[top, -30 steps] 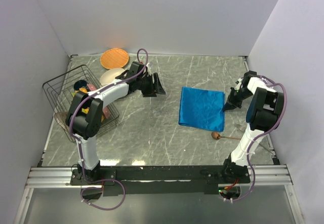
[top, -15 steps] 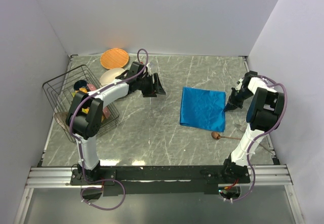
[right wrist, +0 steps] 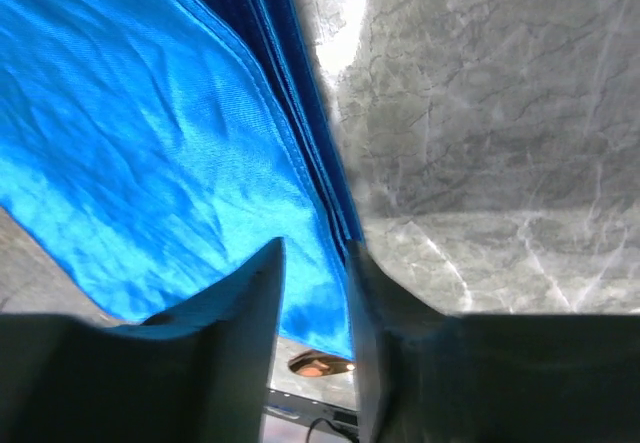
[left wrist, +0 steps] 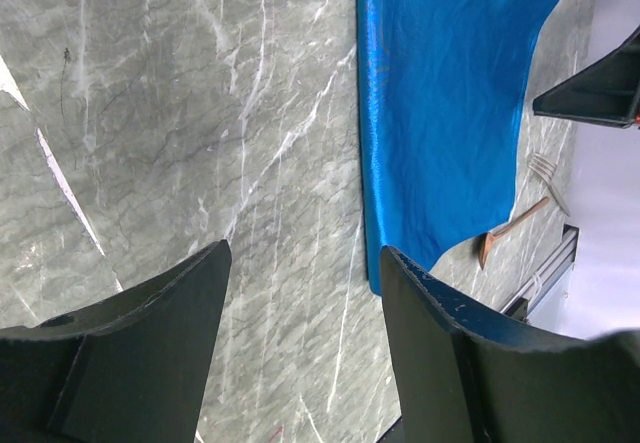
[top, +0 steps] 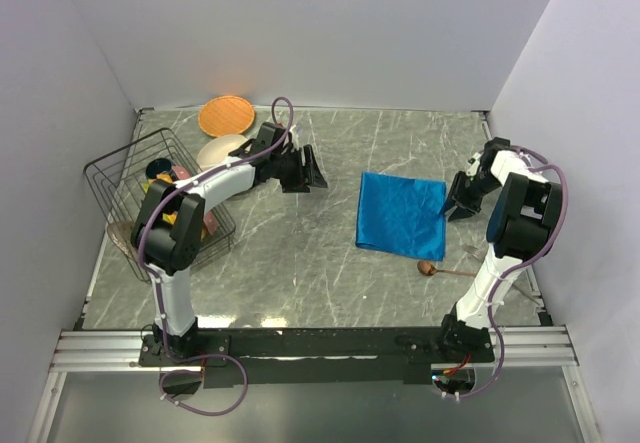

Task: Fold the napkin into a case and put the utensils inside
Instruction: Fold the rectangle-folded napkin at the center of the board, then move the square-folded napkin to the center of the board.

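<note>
The right gripper [right wrist: 315,253] sits low at the edge of the napkin [top: 400,215], its 2 jaws standing a narrow way apart. In the right wrist view the napkin's stacked edge, several blue layers one over another, runs straight into the slit between them. Whether the pads touch the cloth cannot be told. To one side of these jaws spreads the broad, lightly wrinkled face of the folded cloth, and to the other side is the bare marble table [top: 300,253]. Low in the same slit, past the napkin's corner, a bit of the brown spoon [top: 428,268] shows.

The left gripper [left wrist: 305,263] hangs above the table with its jaws wide and nothing between them. Ahead of them the napkin lies flat as a rectangle, well apart from both fingertips and nearer the line of 1 jaw than the other. Beyond the napkin's corner the spoon lies on the table with a fork [left wrist: 545,171] near its handle, both off the cloth.

From above, a white plate [top: 218,149] and an orange plate [top: 225,116] lie behind the left jaws, and a wire basket [top: 120,178] stands farther back along that arm
</note>
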